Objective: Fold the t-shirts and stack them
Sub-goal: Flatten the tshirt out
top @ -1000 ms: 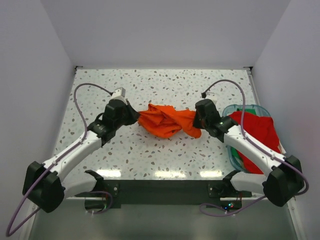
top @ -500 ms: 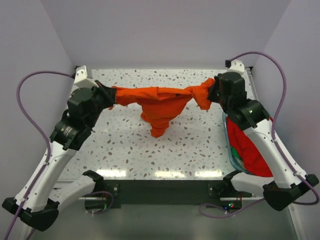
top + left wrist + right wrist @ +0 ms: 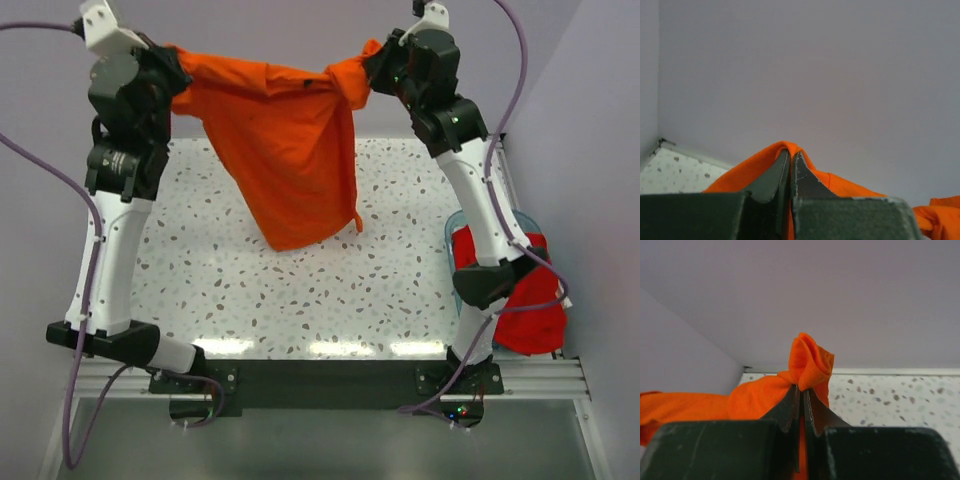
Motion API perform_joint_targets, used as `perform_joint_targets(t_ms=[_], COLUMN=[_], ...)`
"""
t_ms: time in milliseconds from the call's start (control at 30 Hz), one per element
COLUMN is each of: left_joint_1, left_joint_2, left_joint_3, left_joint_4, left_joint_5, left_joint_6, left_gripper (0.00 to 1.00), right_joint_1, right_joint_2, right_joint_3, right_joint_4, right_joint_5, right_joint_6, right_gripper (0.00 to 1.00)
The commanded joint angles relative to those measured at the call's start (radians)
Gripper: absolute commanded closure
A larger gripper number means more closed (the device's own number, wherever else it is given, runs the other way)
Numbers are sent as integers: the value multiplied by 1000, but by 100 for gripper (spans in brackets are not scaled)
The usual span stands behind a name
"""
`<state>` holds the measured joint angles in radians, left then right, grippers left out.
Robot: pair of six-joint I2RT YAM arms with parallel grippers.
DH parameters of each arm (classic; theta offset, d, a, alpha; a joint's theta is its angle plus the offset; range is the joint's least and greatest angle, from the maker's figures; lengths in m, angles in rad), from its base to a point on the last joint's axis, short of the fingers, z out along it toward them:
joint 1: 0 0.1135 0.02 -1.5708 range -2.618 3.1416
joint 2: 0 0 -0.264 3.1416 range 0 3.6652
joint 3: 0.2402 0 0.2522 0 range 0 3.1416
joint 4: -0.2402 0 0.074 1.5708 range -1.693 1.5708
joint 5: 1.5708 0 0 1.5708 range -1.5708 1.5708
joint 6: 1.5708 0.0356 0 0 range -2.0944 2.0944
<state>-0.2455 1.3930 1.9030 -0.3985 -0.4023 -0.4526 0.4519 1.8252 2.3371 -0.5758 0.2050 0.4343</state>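
Pale lilac walls enclose a speckled white table (image 3: pixel 300 290), above which the orange t-shirt (image 3: pixel 290 150) is held aloft, stretched between the two arms. The left gripper (image 3: pixel 175 80) is clamped tight on one upper corner of the cloth, and the right gripper (image 3: pixel 375 70) is pinched on a bunched fold at the other; in both wrist views orange fabric is seen squeezed between the fingertips. The shirt hangs in a slanted, twisted drape, its lowest point apparently clear of the table, though this cannot be confirmed from above. The step in hand is judged to be the spreading-out before folding; next, the cloth would need to be lowered and laid flat with the twist taken out. A red t-shirt (image 3: pixel 530 310) is draped over the clear teal-rimmed bin (image 3: pixel 450 235) at the right edge, just beside the right arm, where it could be snagged.
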Motion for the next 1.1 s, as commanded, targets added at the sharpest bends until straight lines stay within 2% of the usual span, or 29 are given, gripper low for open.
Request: perform_joint_targets(t_ms=[0, 67, 100, 200, 300, 367, 400, 433, 467, 500, 533, 567, 600, 633, 667, 700, 733, 767, 800, 867, 900, 1000, 1067], left_joint_1=[35, 34, 35, 34, 34, 34, 32, 26, 11, -18, -120, -180, -239, -338, -383, -426, -480, -497, -503, -502, -500, -469, -390], left_joint_2=[62, 74, 49, -56, -152, -205, -269, -300, -330, -379, -394, -402, -387, -364, -294, -252, -212, -153, -135, -135, -150, -182, -196], left_joint_3=[336, 463, 465, 346, 178, -26, -121, -318, -422, -524, -715, -798, -867, -983, -1025, -1054, -1074, -1073, -1070, -1069, -1061, -1003, -978], left_joint_4=[60, 47, 59, 128, 139, 159, 186, 255, 291, 329, 395, 439, 470, 548, 587, 624, 659, 659, 659, 630, 604, 440, 308], left_joint_5=[65, 94, 144, 216, 290, 357, 446, 483, 511, 522, 499, 462, 421, 418, 415, 418, 421, 424, 425, 405, 326, 187, 151], left_joint_6=[92, 101, 103, 95, 46, -7, -76, -115, -153, -214, -233, -248, -285, -313, -357, -373, -383, -391, -399, -400, -388, -379, -405], left_gripper=[100, 100, 100, 100, 100, 100, 100, 100, 100, 100, 100, 100, 91, 80, 60, 52, 47, 39, 36, 30, 26, 25, 26], right_joint_1=[-13, -13, -13, -18, -79, -117, -155, -176, -194, -234, -252, -274, -312, -329, -344, -369, -378, -381, -377, -364, -349, -300, -253], right_joint_2=[142, 161, 139, 95, 63, 46, 43, 42, 34, 36, 39, 60, 77, 97, 136, 161, 178, 187, 180, 136, 82, -10, -90], right_joint_3=[264, 300, 276, 159, 52, -68, -111, -207, -267, -379, -430, -474, -510, -556, -570, -573, -568, -567, -570, -643, -680, -861, -999], right_joint_4=[140, 209, 285, 347, 350, 358, 356, 356, 363, 381, 384, 387, 367, 351, 331, 256, 217, 182, 122, 117, 117, 168, 211], right_joint_5=[-200, -234, -255, -259, -315, -413, -447, -476, -531, -552, -571, -588, -587, -579, -544, -529, -520, -507, -456, -405, -363, -323, -300], right_joint_6=[85, 142, 155, 162, 198, 231, 239, 245, 254, 259, 261, 270, 270, 265, 253, 245, 239, 212, 195, 167, 167, 172, 191], right_gripper=[100, 100, 100, 100, 100, 100, 100, 100, 100, 99, 97, 91, 86, 67, 56, 40, 34, 29, 25, 15, 12, 12, 12])
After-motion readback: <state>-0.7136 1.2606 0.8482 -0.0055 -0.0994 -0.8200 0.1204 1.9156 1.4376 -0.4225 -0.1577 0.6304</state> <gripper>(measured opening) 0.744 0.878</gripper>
